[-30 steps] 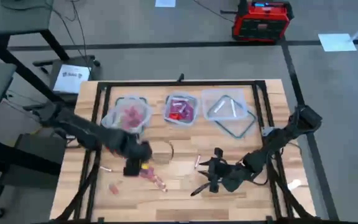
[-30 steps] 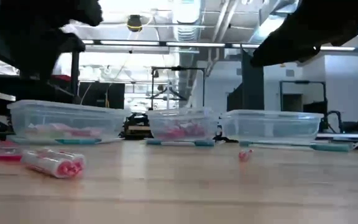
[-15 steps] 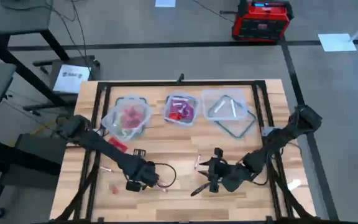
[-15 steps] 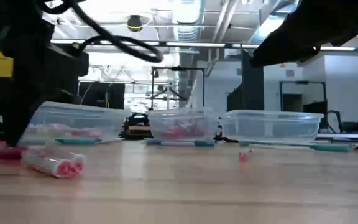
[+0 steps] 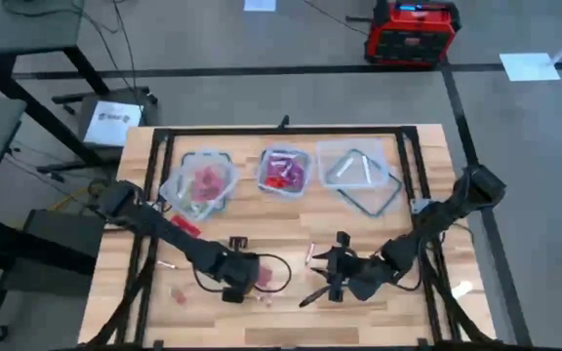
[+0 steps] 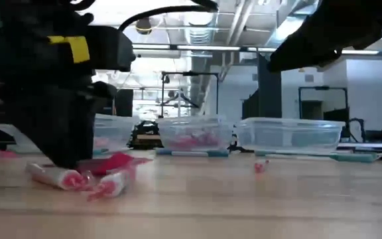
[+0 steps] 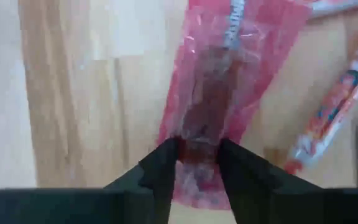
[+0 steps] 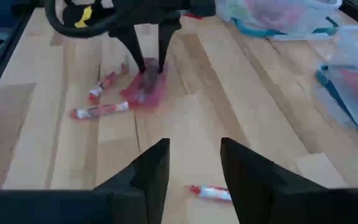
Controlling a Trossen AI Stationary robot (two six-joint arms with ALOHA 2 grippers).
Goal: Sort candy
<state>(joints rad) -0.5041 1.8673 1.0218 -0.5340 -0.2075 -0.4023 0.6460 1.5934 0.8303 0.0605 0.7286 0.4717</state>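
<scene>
Your left gripper [image 7: 197, 152] is down on the wooden table [image 5: 291, 219] near its front edge, its two dark fingers [image 7: 160, 171] pinched onto the near end of a flat, translucent red candy wrapper [image 7: 229, 81] that lies on the wood; from the right wrist view you can see those fingers [image 8: 135, 50] standing upright on the same wrapper [image 8: 145, 90]. Just beside it lie slim white-and-red wrapped candy sticks [image 8: 101, 111], one touching the wrapper's edge in the low view [image 6: 108, 186], so they crowd the grasp. Your right gripper [image 8: 194, 165] hovers over the table right of centre, jaws apart and holding nothing, with another small red-and-white wrapped candy [image 8: 210, 193] lying on the wood just in front of it. Along the far side of the table sit three clear rectangular plastic tubs with bluish rims: the left one [image 5: 201, 180] holds pink pieces, the middle one [image 5: 283, 171] holds red and magenta pieces, and the right one [image 5: 357, 168] holds a couple of pale sticks, with its lid [image 5: 374, 195] beside it. A stray pink piece [image 5: 177, 292] rests near the front left.
</scene>
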